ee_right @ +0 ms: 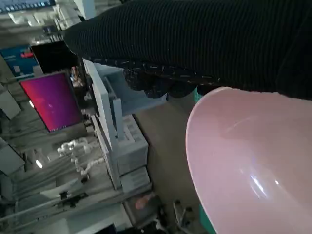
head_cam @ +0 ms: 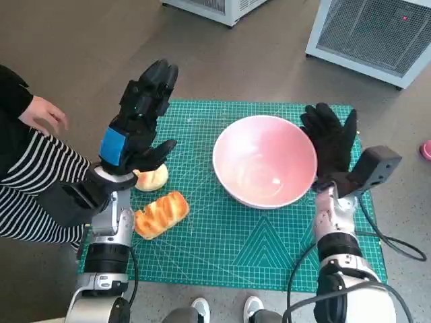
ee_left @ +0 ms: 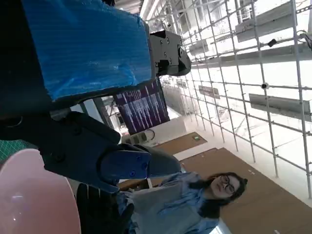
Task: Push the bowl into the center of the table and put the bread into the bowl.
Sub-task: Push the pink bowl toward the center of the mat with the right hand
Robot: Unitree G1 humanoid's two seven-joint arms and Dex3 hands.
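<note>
At centre-right of frame: pink bowl (head_cam: 264,168) on green mat (head_cam: 269,249), right hand (head_cam: 331,145) flat against its rim.
Left hand (head_cam: 141,121) open, empty; bread (head_cam: 160,214) lower left. Push steadily leftward, palm low, avoiding tipping.

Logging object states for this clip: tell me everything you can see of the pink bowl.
The pink bowl is round, wide and deep, with a smooth glossy inside that looks like plastic or glazed ceramic; highlights show near its bottom. It stands upright and empty on the green cutting mat, right of the mat's middle. The right hand, in its black glove, lies flat against the bowl's right rim. Both breads lie apart from it, to the left. The left wrist view shows only a slice of its rim.
</note>
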